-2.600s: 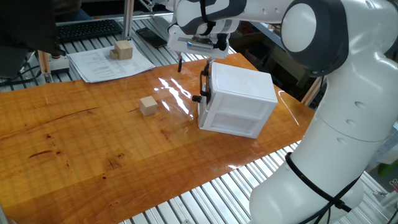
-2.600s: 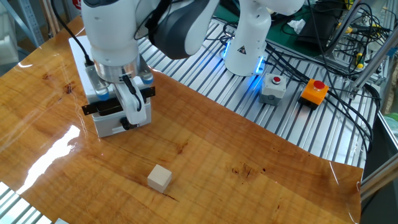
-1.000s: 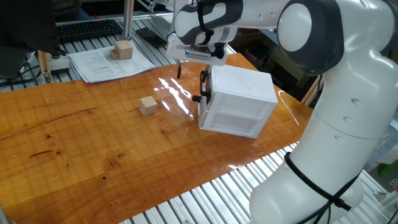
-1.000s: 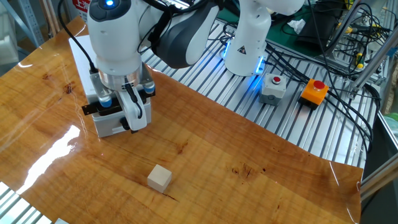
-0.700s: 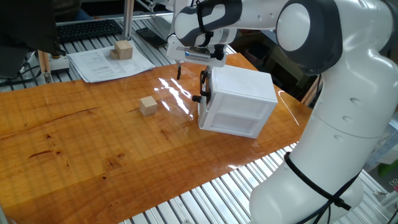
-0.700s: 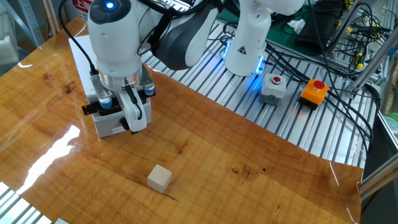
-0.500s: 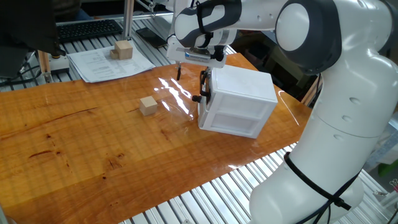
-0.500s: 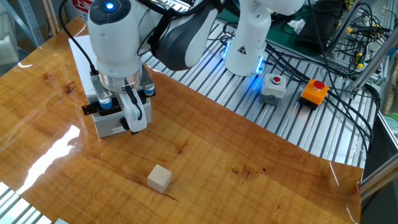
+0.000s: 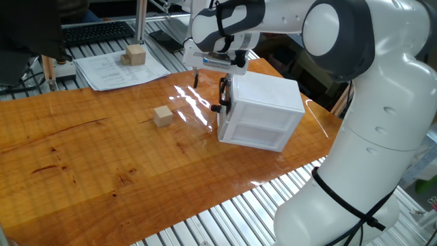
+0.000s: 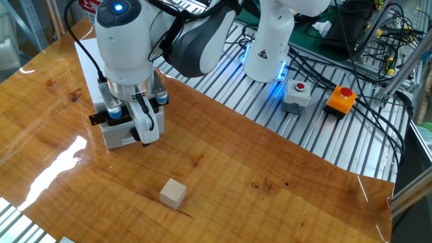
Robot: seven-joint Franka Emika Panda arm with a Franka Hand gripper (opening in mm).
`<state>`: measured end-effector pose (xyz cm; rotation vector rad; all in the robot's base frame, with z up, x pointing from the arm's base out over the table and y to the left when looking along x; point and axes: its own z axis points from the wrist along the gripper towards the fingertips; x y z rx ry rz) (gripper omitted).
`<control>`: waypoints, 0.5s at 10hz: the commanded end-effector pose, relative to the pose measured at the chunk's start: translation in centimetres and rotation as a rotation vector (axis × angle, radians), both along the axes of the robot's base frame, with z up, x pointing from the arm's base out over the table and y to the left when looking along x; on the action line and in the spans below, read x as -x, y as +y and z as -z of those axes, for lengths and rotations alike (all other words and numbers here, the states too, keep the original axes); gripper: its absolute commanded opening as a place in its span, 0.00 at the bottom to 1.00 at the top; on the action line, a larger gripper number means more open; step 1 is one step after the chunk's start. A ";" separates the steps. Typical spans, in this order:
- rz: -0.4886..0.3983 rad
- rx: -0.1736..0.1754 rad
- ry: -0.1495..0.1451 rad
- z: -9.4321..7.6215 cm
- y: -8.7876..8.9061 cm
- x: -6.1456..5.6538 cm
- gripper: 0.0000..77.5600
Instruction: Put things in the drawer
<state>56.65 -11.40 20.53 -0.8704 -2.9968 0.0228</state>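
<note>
Glossy orange-brown wooden bench fills the scene, with metal rails, cables and a keyboard beyond it. On it stands the white boxy plastic cabinet, its sliding white drawer closed and the black bar handle on its front. The white two-finger gripper sits right at that handle; the jaws are open, not closed on the bar. One small light-tan wooden cube rests on the bench near the cabinet, apart from it; another tan wooden cube sits on white paper sheets further back. Each cube looks light, rigid and sturdy, with flat, slightly smooth faces, so pinching two opposite sides from above should hold it. The handle seems stiff enough for a straight pull.
</note>
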 end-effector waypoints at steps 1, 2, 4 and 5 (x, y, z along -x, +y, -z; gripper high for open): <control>0.006 -0.001 -0.003 -0.3 0.3 -0.2 1.00; 0.009 -0.007 -0.003 -0.4 0.5 -0.2 1.00; 0.016 -0.014 -0.003 -0.5 0.8 -0.3 1.00; 0.022 -0.014 -0.003 -0.6 1.1 -0.4 1.00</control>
